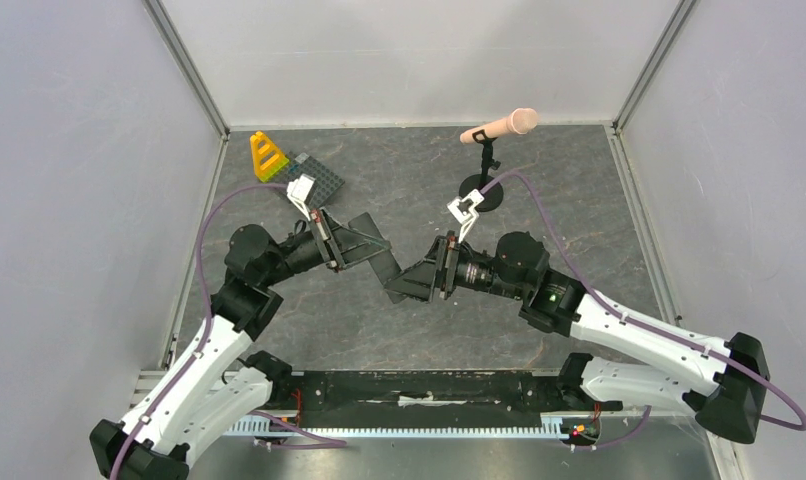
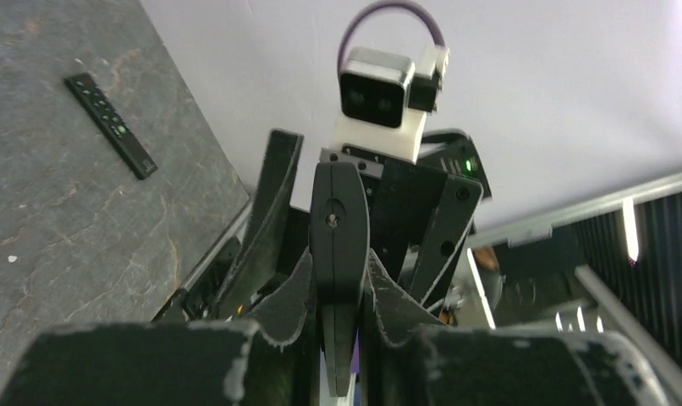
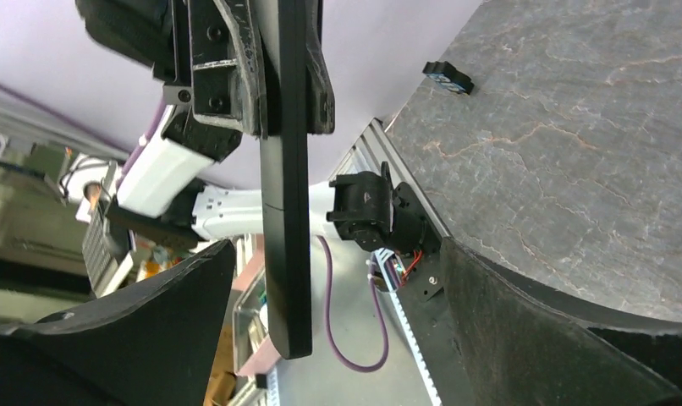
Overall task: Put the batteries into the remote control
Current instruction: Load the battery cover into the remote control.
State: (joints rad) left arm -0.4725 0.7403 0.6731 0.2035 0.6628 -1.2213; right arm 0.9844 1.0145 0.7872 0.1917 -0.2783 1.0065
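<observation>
The remote control (image 3: 285,211) leaves the right wrist view at the top edge, its upper part covered by the left gripper (image 3: 280,101). Up and right of it, on the table (image 3: 574,152), lies a small dark block (image 3: 448,78) — too small to identify.

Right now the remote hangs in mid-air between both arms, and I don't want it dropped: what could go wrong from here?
1. Only the left fingers grip the remote control; the right fingers stand open either side of it. A slip would likely drop it onto the table.
2. Closing off-centre, the right fingers might twist the remote in that single grip.
3. A buttoned remote lying on the table could be mistaken for it.
</observation>
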